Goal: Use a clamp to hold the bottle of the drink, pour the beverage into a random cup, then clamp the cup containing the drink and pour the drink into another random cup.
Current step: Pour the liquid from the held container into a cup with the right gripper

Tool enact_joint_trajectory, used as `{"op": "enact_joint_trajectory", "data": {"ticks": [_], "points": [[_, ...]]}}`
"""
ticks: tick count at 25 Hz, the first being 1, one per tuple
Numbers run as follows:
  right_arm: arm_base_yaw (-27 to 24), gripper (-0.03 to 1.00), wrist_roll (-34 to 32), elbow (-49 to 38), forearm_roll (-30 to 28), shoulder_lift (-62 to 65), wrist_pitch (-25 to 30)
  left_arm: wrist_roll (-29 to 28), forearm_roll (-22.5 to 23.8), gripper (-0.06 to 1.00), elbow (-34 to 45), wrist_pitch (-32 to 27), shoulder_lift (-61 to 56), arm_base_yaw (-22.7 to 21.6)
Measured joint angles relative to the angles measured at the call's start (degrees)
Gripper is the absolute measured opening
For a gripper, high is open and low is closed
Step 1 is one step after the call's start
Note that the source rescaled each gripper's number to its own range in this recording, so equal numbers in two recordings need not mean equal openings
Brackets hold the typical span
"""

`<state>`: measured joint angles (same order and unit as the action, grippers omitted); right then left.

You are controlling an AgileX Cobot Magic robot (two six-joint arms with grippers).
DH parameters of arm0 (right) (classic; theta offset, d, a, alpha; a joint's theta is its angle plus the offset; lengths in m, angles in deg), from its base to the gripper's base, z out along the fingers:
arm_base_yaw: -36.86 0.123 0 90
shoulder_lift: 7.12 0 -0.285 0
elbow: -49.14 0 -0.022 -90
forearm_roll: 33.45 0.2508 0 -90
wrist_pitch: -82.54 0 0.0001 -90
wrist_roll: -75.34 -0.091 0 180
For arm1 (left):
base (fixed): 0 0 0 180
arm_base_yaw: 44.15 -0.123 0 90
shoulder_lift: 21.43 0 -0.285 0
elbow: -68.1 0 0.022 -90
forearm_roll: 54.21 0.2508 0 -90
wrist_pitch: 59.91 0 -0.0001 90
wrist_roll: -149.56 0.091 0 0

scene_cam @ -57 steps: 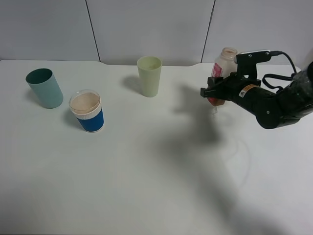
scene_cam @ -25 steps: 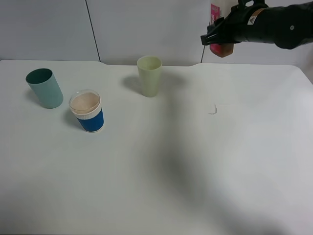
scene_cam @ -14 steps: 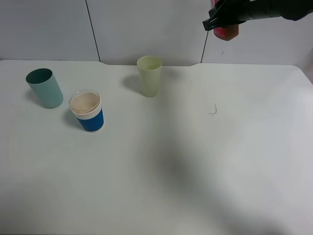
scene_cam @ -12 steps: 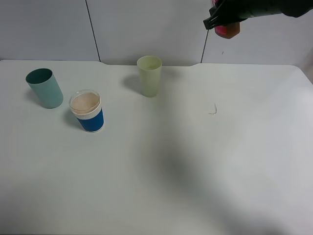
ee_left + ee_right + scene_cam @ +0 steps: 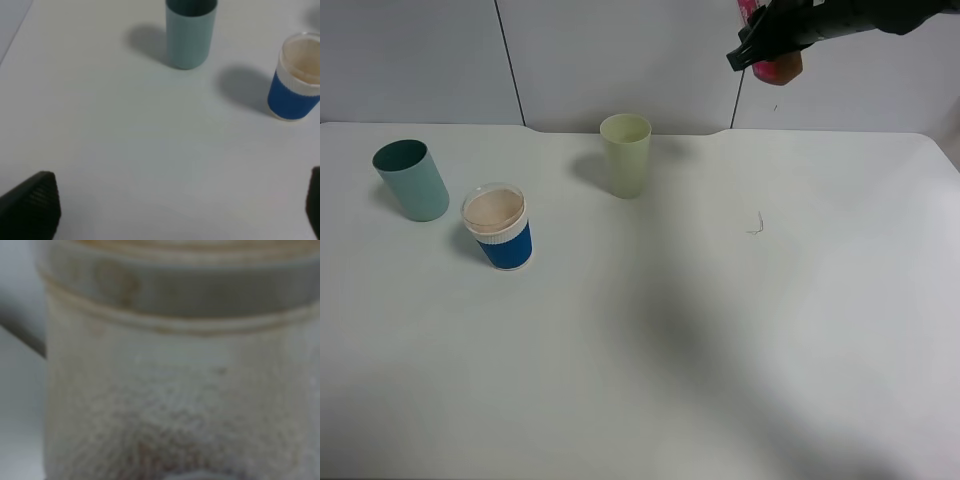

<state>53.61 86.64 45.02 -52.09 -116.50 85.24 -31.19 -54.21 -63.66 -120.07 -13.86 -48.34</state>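
Note:
My right gripper is shut on the drink bottle and holds it high above the table's far right, near the view's top edge. The bottle's pale ribbed body fills the right wrist view, blurred. A pale green cup stands at the far middle. A blue cup with a white rim, holding something beige, stands at the left beside a teal cup. The left wrist view shows the teal cup and blue cup ahead of my open, empty left gripper.
The white table has a small scuff mark at the right, where the bottle stood. A grey panelled wall runs behind the table's far edge.
My right gripper lifted the bottle off the table to the top of the view, then shifted slightly left. The cups have not moved.

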Motion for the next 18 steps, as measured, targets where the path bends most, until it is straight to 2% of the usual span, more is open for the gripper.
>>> {"op": "enact_joint_trajectory", "data": {"ticks": [6,18], "points": [[0.5,0.0,0.0,1.2,-3.54,-3.56,0.43,0.0,0.0,1.0,0.0,0.0,0.0,0.0],[2.92,0.0,0.0,10.03,-10.19,-10.62,3.85,0.0,0.0,1.0,0.0,0.0,0.0,0.0]]}}
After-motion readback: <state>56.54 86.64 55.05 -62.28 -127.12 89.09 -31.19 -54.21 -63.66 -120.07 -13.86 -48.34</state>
